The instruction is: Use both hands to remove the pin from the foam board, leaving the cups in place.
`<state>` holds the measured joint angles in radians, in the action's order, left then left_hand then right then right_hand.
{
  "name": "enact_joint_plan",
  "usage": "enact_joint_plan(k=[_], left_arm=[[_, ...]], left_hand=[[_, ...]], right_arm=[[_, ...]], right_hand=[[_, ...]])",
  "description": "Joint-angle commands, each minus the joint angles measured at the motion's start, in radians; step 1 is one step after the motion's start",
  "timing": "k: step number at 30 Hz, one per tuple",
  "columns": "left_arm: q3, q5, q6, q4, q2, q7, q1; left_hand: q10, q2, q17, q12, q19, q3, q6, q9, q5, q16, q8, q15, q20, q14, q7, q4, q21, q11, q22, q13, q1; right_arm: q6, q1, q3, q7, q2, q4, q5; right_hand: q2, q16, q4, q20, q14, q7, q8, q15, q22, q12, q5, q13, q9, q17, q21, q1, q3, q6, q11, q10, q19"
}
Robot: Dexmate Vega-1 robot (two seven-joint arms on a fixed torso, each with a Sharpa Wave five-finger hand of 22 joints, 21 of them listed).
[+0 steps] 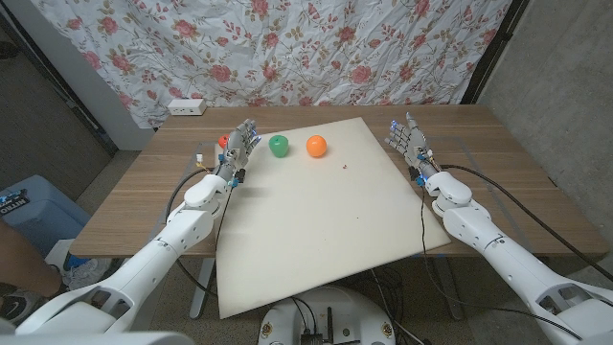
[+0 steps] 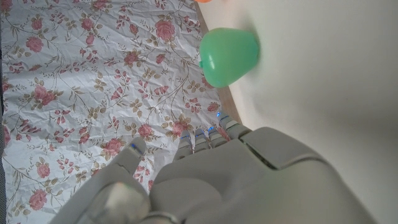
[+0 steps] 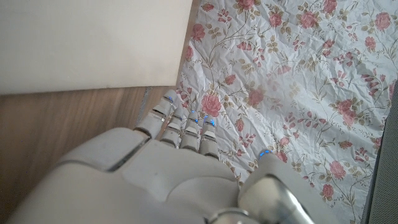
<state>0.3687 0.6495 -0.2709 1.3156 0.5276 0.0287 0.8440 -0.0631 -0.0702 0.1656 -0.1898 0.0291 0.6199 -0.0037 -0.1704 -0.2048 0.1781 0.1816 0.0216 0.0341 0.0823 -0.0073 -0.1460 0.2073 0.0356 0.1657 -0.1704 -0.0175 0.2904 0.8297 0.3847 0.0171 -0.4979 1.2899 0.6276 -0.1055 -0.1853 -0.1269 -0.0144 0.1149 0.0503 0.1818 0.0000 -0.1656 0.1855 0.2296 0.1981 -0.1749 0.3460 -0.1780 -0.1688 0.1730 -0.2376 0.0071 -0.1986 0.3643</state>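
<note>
A cream foam board [image 1: 306, 220] lies across the wooden table. A round green object [image 1: 278, 146] and a round orange object sit near its far edge. A tiny red pin [image 1: 344, 164] sticks in the board right of the orange object. My left hand [image 1: 237, 151] stands at the board's far left edge, fingers apart and holding nothing, close to the green object [image 2: 228, 55]. My right hand [image 1: 410, 142] stands open at the board's far right corner, over bare wood [image 3: 68, 118] beside the board [image 3: 87, 43].
A floral cloth [image 1: 287, 48] hangs behind the table. A white power strip [image 1: 186, 106] lies at the far left corner. Small red and white items [image 1: 220, 141] sit just left of my left hand. A person's arm [image 1: 14, 257] shows at the picture's left edge.
</note>
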Motion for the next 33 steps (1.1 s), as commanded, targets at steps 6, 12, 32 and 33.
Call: enact_joint_plan(k=[6, 12, 32, 33], left_arm=[[-0.01, -0.014, 0.029, 0.073, 0.046, -0.027, 0.04], [-0.014, -0.03, 0.038, 0.111, 0.068, -0.046, 0.056], [-0.011, -0.134, 0.047, 0.253, 0.148, -0.102, 0.118], [-0.012, -0.146, 0.055, 0.269, 0.155, -0.115, 0.123]], left_hand=[[-0.003, -0.092, 0.003, -0.006, 0.008, 0.013, -0.005, -0.002, -0.006, 0.004, 0.002, 0.0, 0.017, 0.004, -0.007, 0.009, 0.001, 0.003, 0.004, -0.004, -0.009], [0.016, -0.091, 0.004, -0.011, 0.009, 0.017, -0.007, -0.002, -0.005, 0.008, 0.0, 0.007, 0.017, -0.013, 0.004, 0.011, -0.002, 0.003, 0.005, -0.003, -0.009], [0.08, -0.093, 0.005, -0.021, 0.027, 0.027, 0.05, -0.002, -0.003, 0.012, 0.013, 0.024, 0.019, -0.058, 0.003, 0.005, -0.004, 0.024, 0.005, -0.003, -0.002], [0.081, -0.094, 0.005, -0.02, 0.028, 0.027, 0.051, -0.002, -0.003, 0.012, 0.012, 0.027, 0.019, -0.061, 0.002, 0.005, -0.004, 0.024, 0.005, -0.003, -0.002]], right_arm=[[0.051, 0.007, 0.019, -0.035, 0.024, -0.006, -0.048], [0.07, 0.027, 0.015, -0.058, 0.024, 0.018, -0.06], [0.055, 0.073, 0.01, -0.066, -0.008, 0.092, -0.064], [0.051, 0.072, 0.01, -0.062, -0.012, 0.094, -0.062]], right_hand=[[-0.002, -0.007, 0.003, 0.001, 0.005, -0.001, 0.005, -0.003, -0.001, 0.005, 0.007, 0.002, -0.003, -0.002, -0.007, -0.006, 0.008, -0.007, 0.001, -0.006, 0.008], [-0.005, -0.008, 0.007, 0.004, 0.007, 0.002, 0.002, -0.004, -0.001, 0.004, 0.008, 0.0, -0.003, -0.008, -0.006, -0.009, 0.012, 0.001, 0.001, -0.002, 0.006], [-0.008, -0.012, 0.015, 0.019, 0.016, -0.002, 0.002, -0.009, -0.001, 0.007, 0.008, -0.004, -0.002, -0.022, -0.001, -0.012, 0.019, 0.009, -0.001, -0.005, -0.016], [-0.008, -0.012, 0.015, 0.019, 0.015, -0.002, 0.002, -0.01, -0.001, 0.007, 0.008, -0.004, -0.002, -0.023, 0.0, -0.011, 0.019, 0.009, -0.001, -0.006, -0.017]])
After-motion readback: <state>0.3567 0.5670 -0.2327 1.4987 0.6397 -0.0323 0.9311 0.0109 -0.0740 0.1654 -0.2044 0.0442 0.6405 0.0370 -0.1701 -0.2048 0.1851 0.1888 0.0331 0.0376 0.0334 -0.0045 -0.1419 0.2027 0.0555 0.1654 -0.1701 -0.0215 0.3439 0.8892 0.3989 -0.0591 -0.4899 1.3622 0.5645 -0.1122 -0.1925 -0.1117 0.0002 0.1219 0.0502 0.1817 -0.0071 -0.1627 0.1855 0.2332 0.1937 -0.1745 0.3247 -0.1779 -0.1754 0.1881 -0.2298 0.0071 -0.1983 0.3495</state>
